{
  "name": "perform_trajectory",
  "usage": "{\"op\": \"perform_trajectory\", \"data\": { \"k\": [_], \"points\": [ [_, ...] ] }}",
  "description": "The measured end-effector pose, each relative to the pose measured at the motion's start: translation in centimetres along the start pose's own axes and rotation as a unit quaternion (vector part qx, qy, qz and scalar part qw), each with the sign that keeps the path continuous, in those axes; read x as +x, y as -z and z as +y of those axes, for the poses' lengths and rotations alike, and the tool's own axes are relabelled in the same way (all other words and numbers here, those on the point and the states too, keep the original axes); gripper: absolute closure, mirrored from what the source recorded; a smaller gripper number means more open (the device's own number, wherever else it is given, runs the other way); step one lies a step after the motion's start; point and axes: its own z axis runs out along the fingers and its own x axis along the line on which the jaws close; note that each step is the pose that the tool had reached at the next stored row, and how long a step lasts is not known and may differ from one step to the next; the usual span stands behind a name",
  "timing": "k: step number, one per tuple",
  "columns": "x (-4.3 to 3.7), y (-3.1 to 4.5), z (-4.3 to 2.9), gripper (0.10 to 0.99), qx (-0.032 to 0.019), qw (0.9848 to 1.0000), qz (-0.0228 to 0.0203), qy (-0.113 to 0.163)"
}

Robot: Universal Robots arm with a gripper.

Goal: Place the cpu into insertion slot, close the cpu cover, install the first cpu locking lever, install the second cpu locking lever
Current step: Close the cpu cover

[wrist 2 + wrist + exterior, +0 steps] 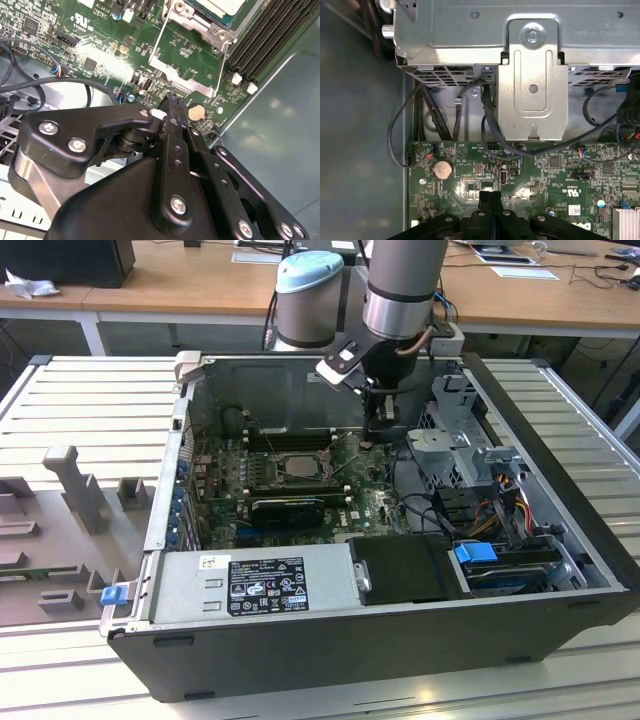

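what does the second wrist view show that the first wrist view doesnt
Second wrist view's own: a corner of the cpu with silver metal framing beside it, and the black memory slots with white latches. First wrist view's own: the grey metal drive cage, black cables running under it, and a finned heatsink. In both wrist views: the gripper, jaws shut, over the green motherboard close by the round coin battery.
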Motion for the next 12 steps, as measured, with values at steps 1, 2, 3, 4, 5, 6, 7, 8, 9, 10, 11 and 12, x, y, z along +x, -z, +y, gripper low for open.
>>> {"op": "perform_trajectory", "data": {
  "k": [1,2,3,4,5,6,7,8,9,10,11,12],
  "points": [
    [0.0,-0.15,0.08,0.98,0.0,1.0,-0.0004,0.0],
    [0.0,-0.26,0.14,0.98,0.0,1.0,-0.0007,0.0],
    [0.0,-0.37,0.18,0.98,0.0,1.0,-0.0009,0.0],
    [0.0,-0.5,0.23,0.98,0.0,1.0,-0.0011,0.0],
    [0.0,-0.7,0.26,0.98,0.0,1.0,-0.0015,0.0],
    [0.0,-0.82,0.26,0.98,0.0,1.0,-0.0015,0.0],
    [0.0,-0.83,0.27,0.98,0.0009,1.0,-0.0018,0.0],
    [0.0,-0.84,0.27,0.98,0.0029,1.0,-0.0017,0.0],
    [0.0,-0.84,0.27,0.98,0.0056,1.0,-0.0016,0.0],
    [0.0,-0.84,0.27,0.98,0.0099,0.9999,-0.0016,0.0],
    [0.01,-0.83,0.26,0.98,0.0124,0.9999,-0.0016,0.0],
    [0.0,-0.81,0.23,0.98,0.0146,0.9999,-0.0016,0.0]
  ]
}}
